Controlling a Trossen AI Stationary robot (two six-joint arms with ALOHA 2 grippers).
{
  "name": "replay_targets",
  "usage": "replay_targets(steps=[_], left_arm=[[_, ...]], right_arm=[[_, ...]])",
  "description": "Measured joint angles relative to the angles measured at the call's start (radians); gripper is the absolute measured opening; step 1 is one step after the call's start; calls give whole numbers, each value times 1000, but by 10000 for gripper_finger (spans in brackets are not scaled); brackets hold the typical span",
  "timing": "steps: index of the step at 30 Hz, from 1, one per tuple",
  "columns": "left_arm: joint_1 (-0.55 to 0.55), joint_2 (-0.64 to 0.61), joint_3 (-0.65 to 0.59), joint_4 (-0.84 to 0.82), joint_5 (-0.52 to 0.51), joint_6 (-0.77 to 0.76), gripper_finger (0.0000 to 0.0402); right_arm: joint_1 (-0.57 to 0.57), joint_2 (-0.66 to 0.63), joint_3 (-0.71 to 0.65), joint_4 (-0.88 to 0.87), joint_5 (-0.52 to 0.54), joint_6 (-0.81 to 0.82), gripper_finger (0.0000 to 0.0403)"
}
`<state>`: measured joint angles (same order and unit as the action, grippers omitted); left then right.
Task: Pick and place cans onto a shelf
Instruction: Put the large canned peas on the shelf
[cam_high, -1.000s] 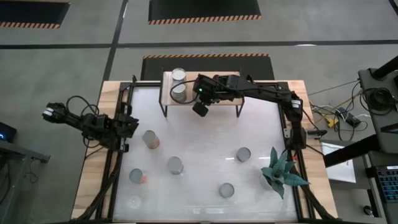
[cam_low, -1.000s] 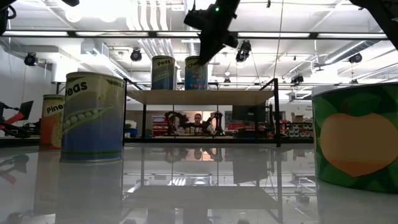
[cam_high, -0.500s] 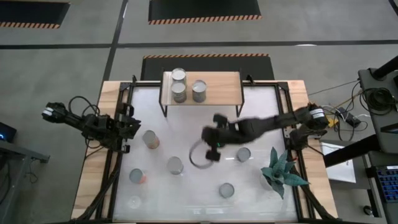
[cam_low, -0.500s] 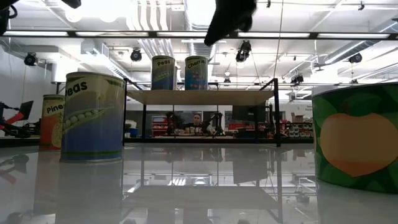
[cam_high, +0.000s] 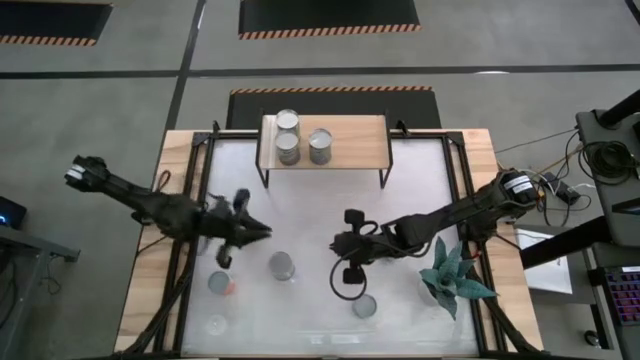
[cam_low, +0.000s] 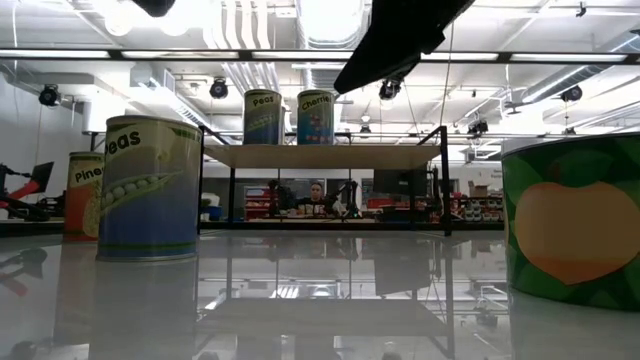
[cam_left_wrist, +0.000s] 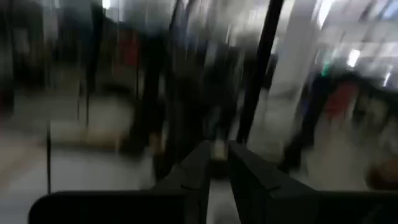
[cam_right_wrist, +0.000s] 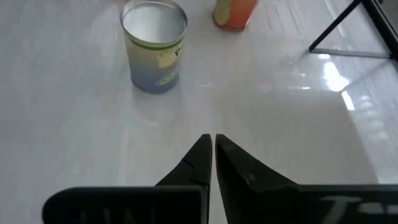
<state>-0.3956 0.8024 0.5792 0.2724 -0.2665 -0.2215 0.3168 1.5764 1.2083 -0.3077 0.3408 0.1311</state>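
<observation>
The shelf (cam_high: 350, 142), light wood on black legs, stands at the table's far edge and bears three cans (cam_high: 287, 120) (cam_high: 287, 148) (cam_high: 320, 145). More cans stand on the white table: one (cam_high: 282, 265) near the middle, one (cam_high: 219, 283) with an orange side, one (cam_high: 364, 305) near the front. My right gripper (cam_high: 338, 246) (cam_right_wrist: 212, 146) hangs shut and empty over the table's middle, pointing toward the middle can (cam_right_wrist: 154, 43). My left gripper (cam_high: 262, 230) (cam_left_wrist: 214, 171) is shut and empty over the table's left half.
A green plant (cam_high: 455, 280) stands at the near right. Black frame rails (cam_high: 195, 200) run along the table's left and right sides. In the low view, large cans (cam_low: 150, 188) (cam_low: 575, 215) stand close on both sides. Bare table lies between the shelf and the arms.
My right gripper has drawn away from the shelf toward the near edge and sunk over the table's middle, leaving a third can on the shelf. My left gripper has swung from the left edge out over the table, where its arm now covers one can.
</observation>
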Motion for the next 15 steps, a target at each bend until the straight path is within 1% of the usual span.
replay_targets(steps=[4,5,7,9,12,15], left_arm=[[-45,128,258,-820,-3,-368,38],[-67,175,301,-979,-3,-458,38],[-106,259,374,-1194,1,-592,38],[-135,339,408,-1283,3,-633,38],[-155,443,412,-1245,6,-624,38],[-155,519,415,-1215,17,-627,38]], right_arm=[[2,0,0,0,0,-39,9],[2,0,0,0,0,-46,9],[2,0,0,0,0,-60,9],[2,0,0,0,-1,-66,9],[2,0,0,0,0,-72,9],[2,2,0,0,0,-79,9]])
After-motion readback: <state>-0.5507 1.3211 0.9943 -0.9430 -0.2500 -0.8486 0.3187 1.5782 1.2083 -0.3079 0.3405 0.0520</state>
